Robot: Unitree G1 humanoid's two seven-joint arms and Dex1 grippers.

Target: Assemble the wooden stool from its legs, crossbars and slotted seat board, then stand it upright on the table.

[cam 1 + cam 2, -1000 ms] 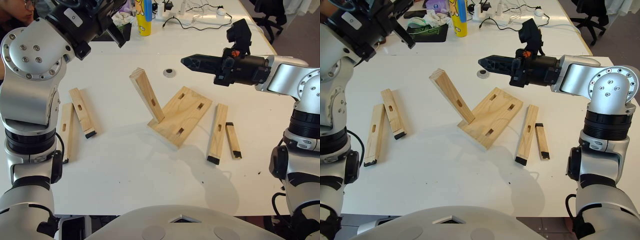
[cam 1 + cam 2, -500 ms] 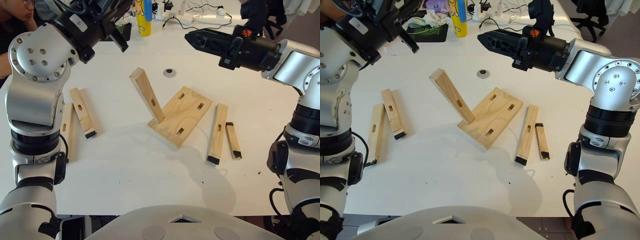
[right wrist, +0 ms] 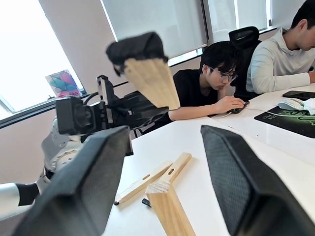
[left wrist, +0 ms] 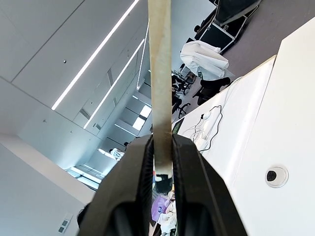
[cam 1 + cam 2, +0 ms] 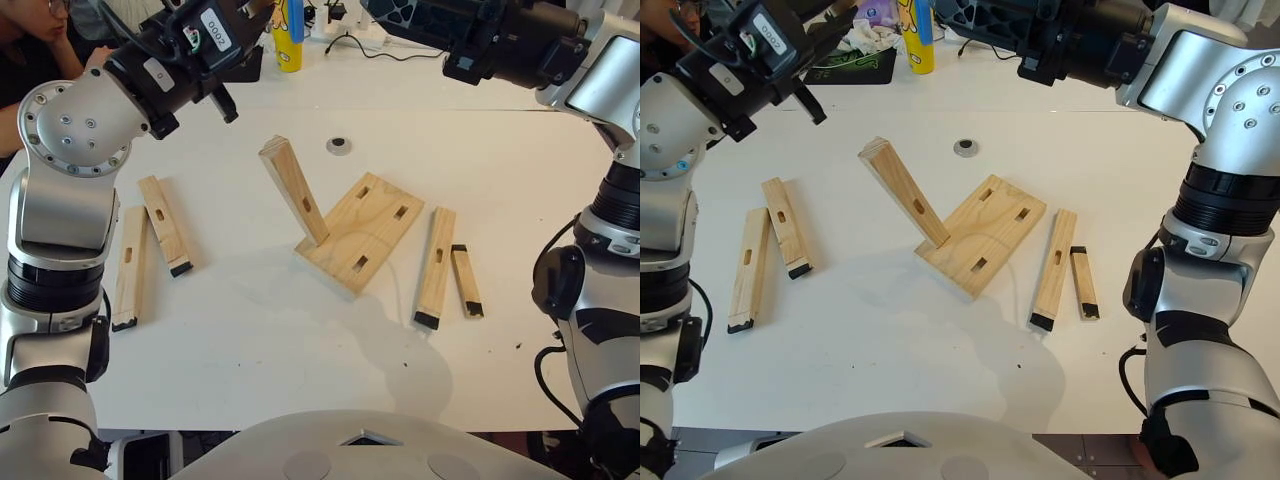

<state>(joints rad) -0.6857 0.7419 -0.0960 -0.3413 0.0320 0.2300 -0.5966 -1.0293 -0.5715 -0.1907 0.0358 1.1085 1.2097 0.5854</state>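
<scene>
The right arm has risen; the right tool, fingers spread apart, now sits high beyond the seat board. The left tool clamps a black-capped wooden piece. Seat board lies flat on the table, one leg socketed, long axis leaning up-left from it.

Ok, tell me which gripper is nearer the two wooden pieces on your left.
Left. The left gripper, shut on another wooden piece, is raised beyond the two pieces; the open right gripper is raised farther off, past the seat board.
</scene>
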